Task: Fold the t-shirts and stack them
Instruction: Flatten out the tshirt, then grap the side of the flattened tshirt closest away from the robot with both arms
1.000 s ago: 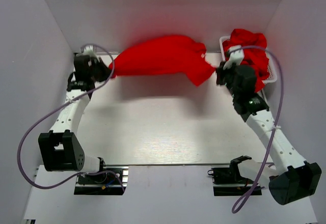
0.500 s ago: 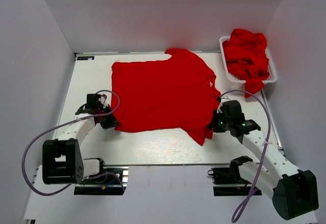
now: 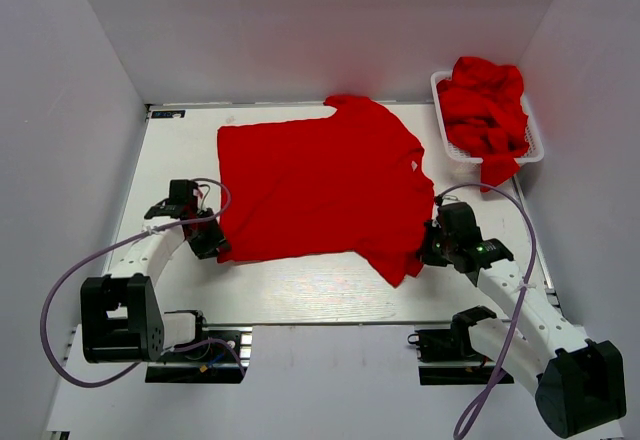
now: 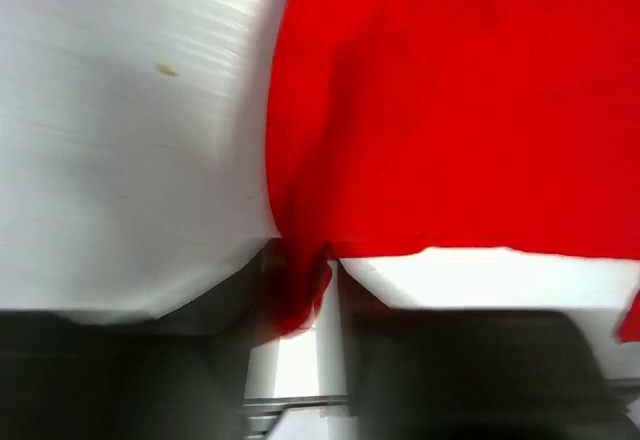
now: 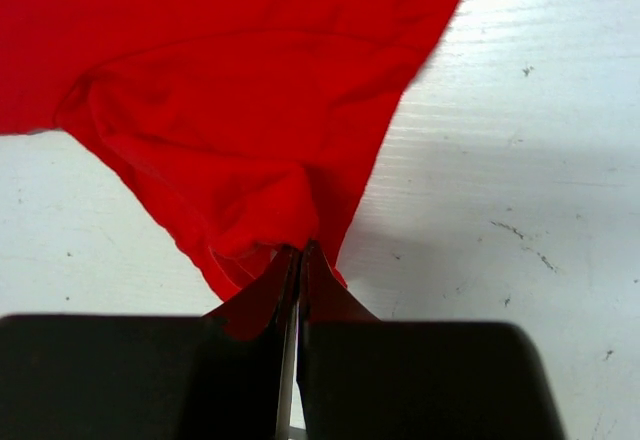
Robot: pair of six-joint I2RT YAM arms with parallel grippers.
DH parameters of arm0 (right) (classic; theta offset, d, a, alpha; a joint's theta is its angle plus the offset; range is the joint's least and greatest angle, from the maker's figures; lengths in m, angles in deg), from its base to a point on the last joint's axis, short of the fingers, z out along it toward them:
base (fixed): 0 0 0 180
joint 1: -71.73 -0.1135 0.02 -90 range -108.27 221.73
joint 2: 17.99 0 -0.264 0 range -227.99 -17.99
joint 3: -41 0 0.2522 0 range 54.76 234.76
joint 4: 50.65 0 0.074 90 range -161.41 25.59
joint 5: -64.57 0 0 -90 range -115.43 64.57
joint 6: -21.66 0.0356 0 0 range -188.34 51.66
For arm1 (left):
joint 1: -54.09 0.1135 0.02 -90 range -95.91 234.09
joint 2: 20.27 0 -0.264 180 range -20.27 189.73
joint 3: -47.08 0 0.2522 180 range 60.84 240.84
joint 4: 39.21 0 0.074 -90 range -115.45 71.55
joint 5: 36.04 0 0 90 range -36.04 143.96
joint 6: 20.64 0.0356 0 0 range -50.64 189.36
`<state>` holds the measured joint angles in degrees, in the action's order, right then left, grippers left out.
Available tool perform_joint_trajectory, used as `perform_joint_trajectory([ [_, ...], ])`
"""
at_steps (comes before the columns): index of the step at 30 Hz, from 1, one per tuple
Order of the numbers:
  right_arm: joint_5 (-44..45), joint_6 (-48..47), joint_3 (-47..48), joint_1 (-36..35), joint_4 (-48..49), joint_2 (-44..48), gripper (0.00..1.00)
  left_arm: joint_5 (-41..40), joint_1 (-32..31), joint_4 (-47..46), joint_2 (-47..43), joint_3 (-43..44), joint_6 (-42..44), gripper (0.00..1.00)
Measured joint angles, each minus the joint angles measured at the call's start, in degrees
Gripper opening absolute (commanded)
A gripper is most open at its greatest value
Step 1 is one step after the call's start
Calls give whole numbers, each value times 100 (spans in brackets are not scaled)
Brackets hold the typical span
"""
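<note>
Top view. One red shirt (image 3: pixel 315 185) lies spread flat on the table (image 3: pixel 300 295), left of the basket (image 3: pixel 447 140), with one sleeve reaching toward the back wall and the other toward the near edge. A heap (image 3: pixel 485 110) of more red shirts fills the basket; one piece hangs over its near rim. Left claw (image 3: pixel 215 245) sits low at the shirt's near corner, the one farthest from the basket. Right claw (image 3: pixel 425 250) sits at the near corner on the basket's side, closer to the arm bases than the basket is. The cloth there is bunched into a point.

Left wrist view, blurred. Shirt (image 4: pixel 450 110) covers the upper right, with bare table (image 4: pixel 120 160) beside it. Left claw (image 4: pixel 300 310): jaws a little apart, a tip of shirt hem hanging in the gap. The blur hides whether either finger presses it.

Right wrist view, sharp. Right claw (image 5: pixel 298 260): jaws closed tight, pinching a gathered fold of shirt (image 5: pixel 250 110). Creases fan out from the pinch. White table (image 5: pixel 520 210) shows on both sides.
</note>
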<state>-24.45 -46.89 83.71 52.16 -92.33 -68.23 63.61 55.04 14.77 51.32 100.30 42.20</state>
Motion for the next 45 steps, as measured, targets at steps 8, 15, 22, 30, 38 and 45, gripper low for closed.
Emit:
perform_joint_trajectory([
  [8,103,63,2,0,-92,-2,0,-833,46,671,37,481,-160,100],
  [15,131,63,9,0,-116,-11,0,-1110,46,953,37,485,-282,100],
  [22,133,61,9,0,-118,-13,0,-1185,46,1019,37,472,-446,100],
  [30,146,61,9,0,-118,-127,0,-1198,37,726,37,7,-651,82],
  [38,179,61,9,0,-118,-166,0,-1283,-13,243,136,-151,-737,50],
  [45,212,70,11,0,-173,-166,0,-1239,-48,17,256,-352,-739,49],
])
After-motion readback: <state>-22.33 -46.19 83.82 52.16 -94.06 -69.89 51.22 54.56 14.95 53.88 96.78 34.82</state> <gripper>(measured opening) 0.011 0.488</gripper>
